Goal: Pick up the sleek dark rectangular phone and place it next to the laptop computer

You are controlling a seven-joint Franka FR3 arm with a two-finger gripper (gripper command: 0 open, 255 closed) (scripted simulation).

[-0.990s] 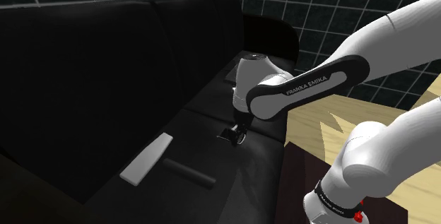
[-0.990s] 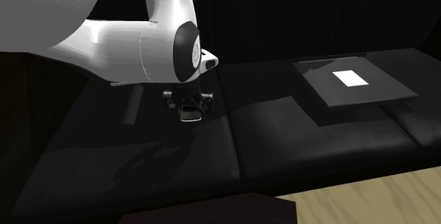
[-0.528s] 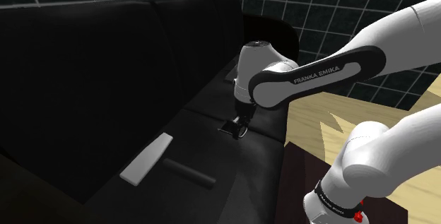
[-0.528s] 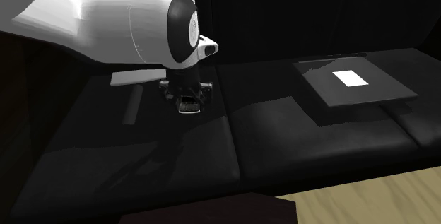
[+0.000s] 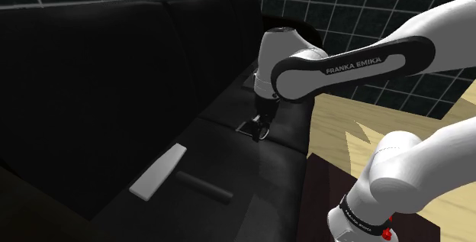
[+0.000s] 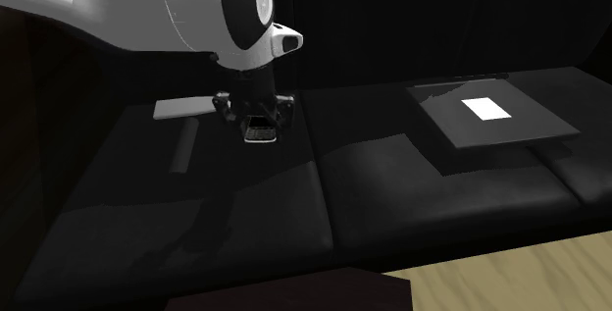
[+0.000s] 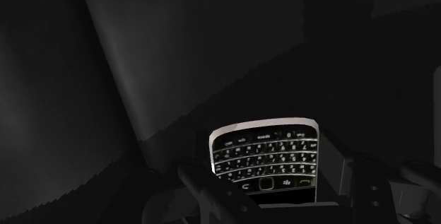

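Note:
A dark phone [image 7: 267, 160] with a silver rim and a small keyboard sits clasped between my black fingers [image 7: 212, 194], lifted above the black sofa seat. From the second exterior view the phone [image 6: 260, 130] hangs under the white wrist, held by the gripper [image 6: 257, 123]. In the shoulder view the gripper [image 5: 260, 128] hovers over the seat cushion with the phone [image 5: 257, 131] in it. The laptop [image 6: 495, 118], closed, dark grey with a white patch on its lid, lies on the seat toward the second exterior view's right, well apart from the gripper.
A flat grey slab [image 5: 159, 170] and a dark bar [image 5: 203, 186] lie on the sofa seat [image 5: 267, 172] toward the shoulder view's lower left. The sofa backrest [image 5: 114, 72] rises behind. A dark stand top [image 5: 324, 187] and wooden floor [image 5: 358, 126] lie right of the sofa.
The gripper has risen with the phone a little, straight up; the forearm has swung higher.

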